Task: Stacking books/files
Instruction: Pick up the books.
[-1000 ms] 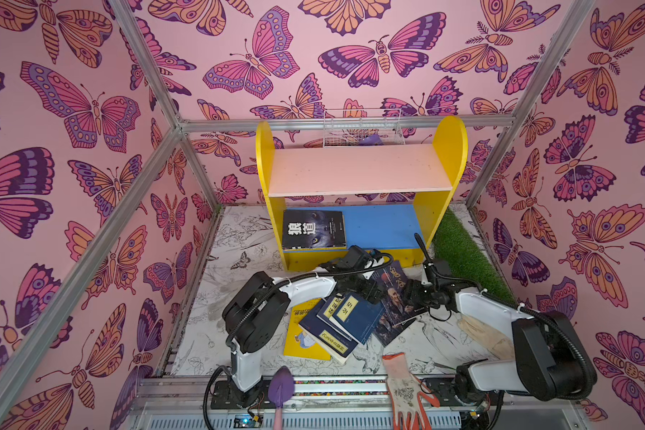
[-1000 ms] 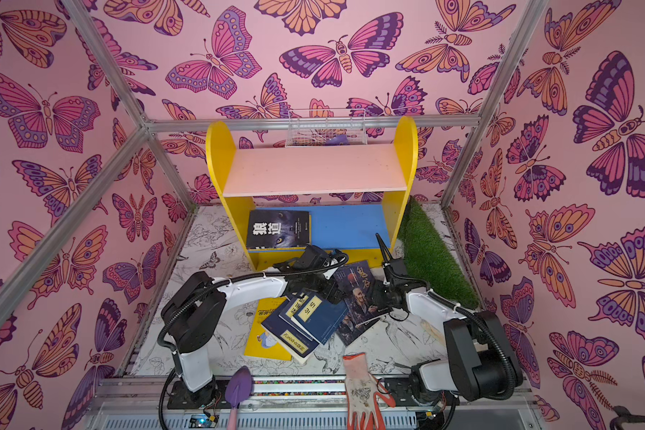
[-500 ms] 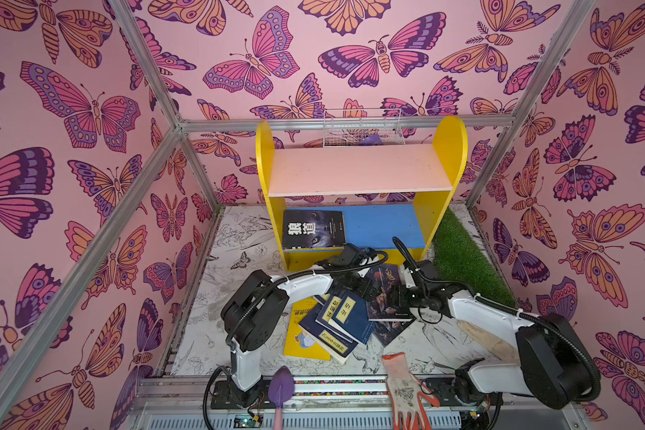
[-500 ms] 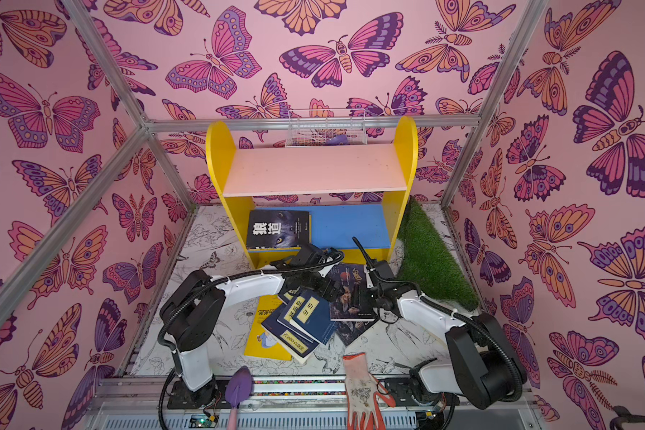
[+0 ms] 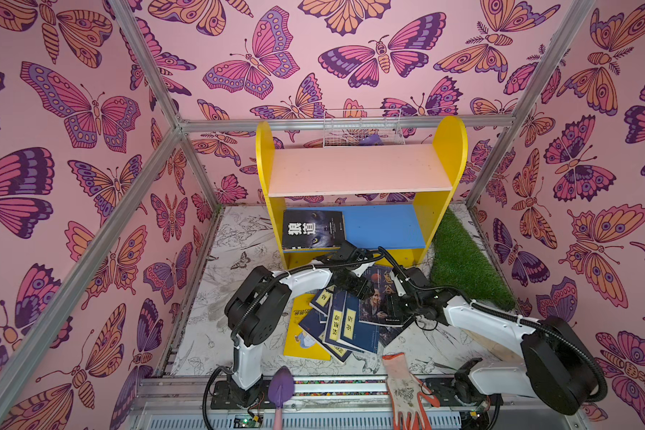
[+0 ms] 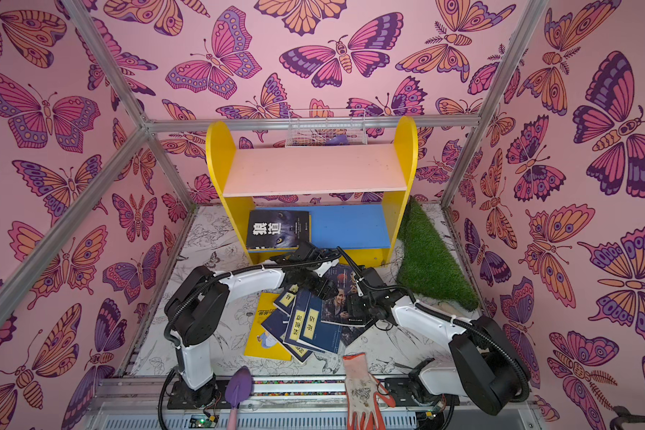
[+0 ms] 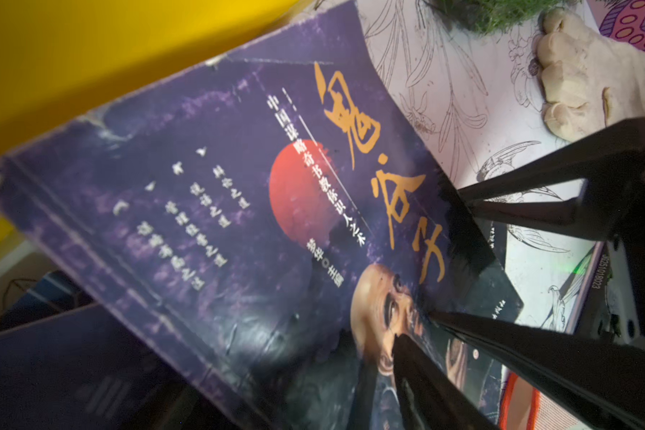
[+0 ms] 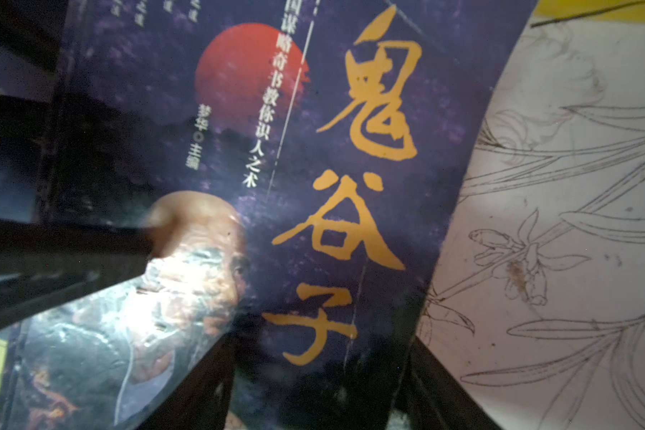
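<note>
Lying tilted, creased purple portrait book (image 7: 261, 208) with orange calligraphy, red disc; both hands spread, grip unclear.

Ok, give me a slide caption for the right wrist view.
Close-up of the dark portrait book with orange calligraphy, lying over the flower-sketch table cover.

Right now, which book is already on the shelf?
The black wolf-face book, lying flat on the blue lower shelf; every other book is on the floor mat.

Pink walls (image 5: 350, 93) printed with purple-and-orange butterflies surround a yellow shelf unit (image 5: 440, 149) with a blue lower board (image 5: 384, 227). Navy books (image 5: 345, 327) carry yellow labels; the portrait book (image 8: 313, 186) is purple with orange lettering and a red disc.
</note>
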Controlling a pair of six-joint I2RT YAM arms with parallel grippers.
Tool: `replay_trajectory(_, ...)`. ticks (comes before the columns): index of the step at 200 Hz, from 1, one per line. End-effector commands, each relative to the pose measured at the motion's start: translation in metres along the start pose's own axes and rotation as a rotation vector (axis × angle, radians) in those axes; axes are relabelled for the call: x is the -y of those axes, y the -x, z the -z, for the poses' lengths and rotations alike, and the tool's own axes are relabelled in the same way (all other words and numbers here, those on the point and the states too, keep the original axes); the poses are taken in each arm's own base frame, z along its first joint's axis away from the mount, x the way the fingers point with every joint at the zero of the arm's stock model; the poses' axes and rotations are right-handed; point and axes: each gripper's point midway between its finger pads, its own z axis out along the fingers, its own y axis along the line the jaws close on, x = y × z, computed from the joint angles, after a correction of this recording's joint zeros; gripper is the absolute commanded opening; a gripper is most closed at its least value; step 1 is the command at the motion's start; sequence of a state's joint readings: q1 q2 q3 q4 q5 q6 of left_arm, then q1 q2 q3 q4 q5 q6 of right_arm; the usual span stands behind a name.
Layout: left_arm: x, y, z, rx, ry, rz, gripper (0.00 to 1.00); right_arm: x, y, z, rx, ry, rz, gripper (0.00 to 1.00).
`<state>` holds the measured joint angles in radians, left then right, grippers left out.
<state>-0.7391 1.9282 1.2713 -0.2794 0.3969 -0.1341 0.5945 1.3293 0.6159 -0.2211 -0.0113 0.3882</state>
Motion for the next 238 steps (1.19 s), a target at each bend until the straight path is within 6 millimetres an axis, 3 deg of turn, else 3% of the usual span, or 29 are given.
replay_trajectory(1, 0.02, -0.035, -0.016, -0.151, -0.114, 0.032, 0.6, -0.012, -0.019, -0.012, -0.078, 0.016, 0.089, 0.7)
replay_trajectory(35, 0.044, -0.006, -0.014, -0.098, -0.174, -0.017, 0.42, -0.009, -0.017, -0.013, -0.067, -0.009, 0.096, 0.7)
replay_trajectory(59, 0.056, 0.003, -0.016, -0.083, -0.179, -0.064, 0.31, -0.009, -0.018, -0.012, -0.065, -0.015, 0.1, 0.71)
replay_trajectory(89, 0.061, 0.004, -0.018, -0.079, -0.163, -0.1, 0.0, -0.007, -0.017, -0.009, -0.053, -0.029, 0.099, 0.71)
replay_trajectory(140, 0.064, 0.002, -0.004, -0.05, -0.108, -0.195, 0.0, 0.02, -0.003, 0.011, 0.067, -0.172, 0.018, 0.72)
replay_trajectory(188, 0.074, 0.01, 0.049, 0.133, -0.05, -0.349, 0.0, 0.057, 0.013, 0.052, 0.256, -0.341, -0.115, 0.73)
replay_trajectory(215, 0.065, 0.03, 0.095, 0.35, -0.035, -0.229, 0.0, 0.074, 0.027, 0.083, 0.414, -0.405, -0.194, 0.72)
replay_trajectory(238, 0.043, 0.061, 0.152, 0.671, -0.079, -0.005, 0.0, 0.077, 0.04, 0.103, 0.475, -0.433, -0.191, 0.71)
